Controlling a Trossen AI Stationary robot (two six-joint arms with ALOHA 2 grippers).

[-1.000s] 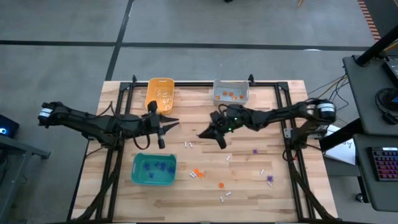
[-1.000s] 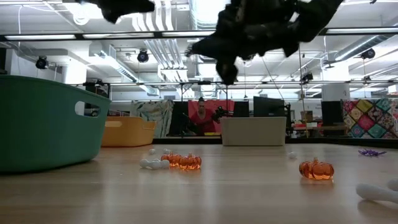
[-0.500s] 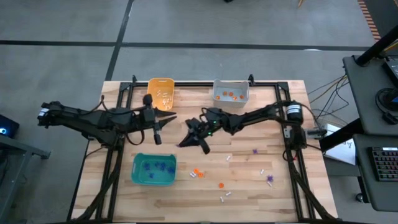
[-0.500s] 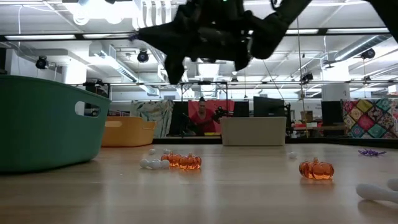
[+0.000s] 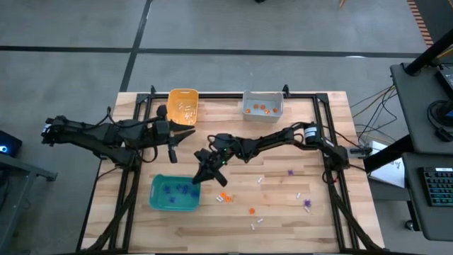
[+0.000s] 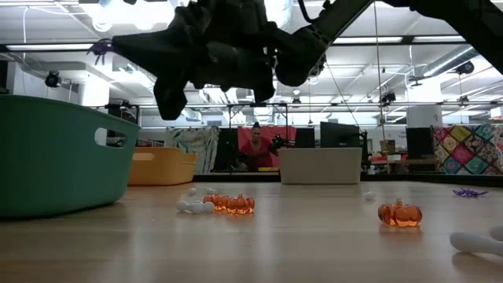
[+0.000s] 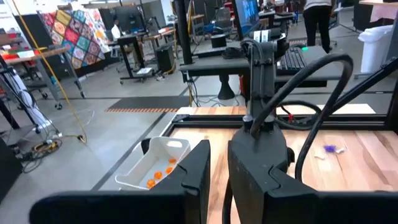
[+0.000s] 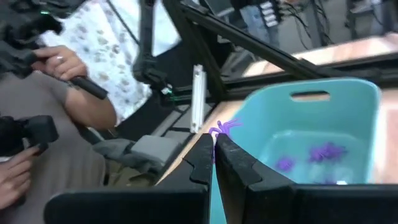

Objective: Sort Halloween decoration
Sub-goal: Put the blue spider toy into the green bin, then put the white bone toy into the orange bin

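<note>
High view: the right gripper (image 5: 201, 175) reaches across the worktop (image 5: 283, 205) to the near corner of the teal bin (image 5: 174, 193), just above its rim. Its fingers are closed on a purple spiky trinket (image 8: 222, 127), which the right wrist view shows pinched at the fingertips, with the bin's inside and more purple pieces (image 8: 325, 152) beyond. In the low view the same trinket (image 6: 100, 48) sticks out at the tip of the dark gripper, over the teal bin's wall.

The left gripper (image 5: 173, 151) hangs near the orange-yellow bin (image 5: 182, 106), well above the worktop; its fingers stand nearly together with only a narrow gap, and nothing shows between them.

Several orange trinkets (image 5: 265, 109) lie in the grey bin (image 5: 262, 104), and small white ones (image 5: 187, 108) in the orange-yellow bin. Loose on the worktop are orange pumpkins (image 5: 225, 197), white pieces (image 5: 257, 224) and purple ones (image 5: 306, 204), scattered to the right of the teal bin. The low view shows two pumpkins (image 6: 231, 203) touching each other beside a white piece, and another pumpkin (image 6: 399, 214) apart.

A person (image 8: 56, 124) sits beyond the worktop's edge in the right wrist view.
</note>
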